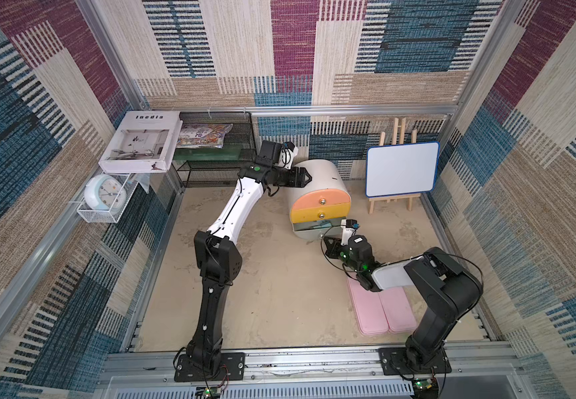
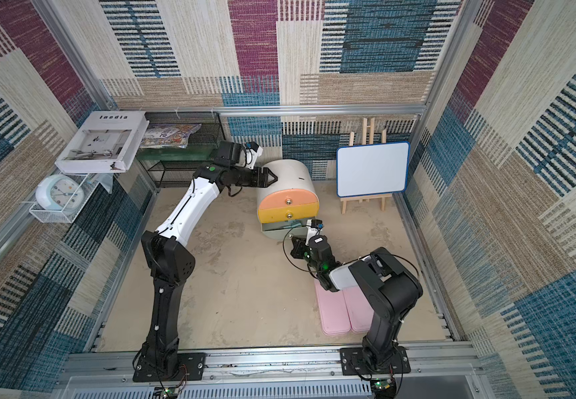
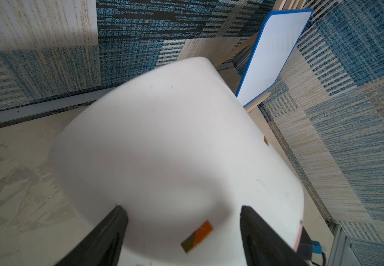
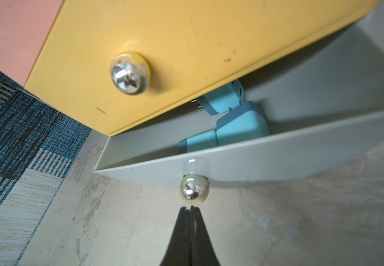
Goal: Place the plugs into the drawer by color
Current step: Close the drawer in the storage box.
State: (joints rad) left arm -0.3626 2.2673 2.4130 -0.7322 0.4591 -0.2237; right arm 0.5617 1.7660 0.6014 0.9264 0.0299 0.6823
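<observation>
Top views are both being filled by the sandy table [image 1: 272,304]. Toward its far side the drawer cabinet [image 1: 324,176] is being shown as a white drum. Its peach front [image 1: 319,200] and yellow front [image 1: 321,214] are sitting shut, and the grey drawer [image 1: 310,226] beneath them is standing pulled partly out. To the right of the cabinet a whiteboard [image 1: 402,169] is being propped on a wooden easel. Nearer the right arm's base two flat pink cases [image 1: 383,311] are lying side by side, partly covered by that arm.

The left tool [image 1: 307,178] is being pressed against the cabinet's upper shell in both top views. Its state is being made plain only by the left wrist view. There its black fingers [image 3: 115,221] are standing well apart with their tips on the white curve, so it is released and nothing is being clasped.

Only a sliver of blue is being shown inside the grey drawer in the top views. The right wrist view is looking straight into it. Three blue plugs [image 4: 244,126] are lying there bunched together and touching, one half hidden under the yellow front. The right tool [image 4: 190,209] is being kept clenched on nothing. Its tips are sitting just beside the grey drawer's knob [image 4: 194,188], and contact cannot be told.
</observation>
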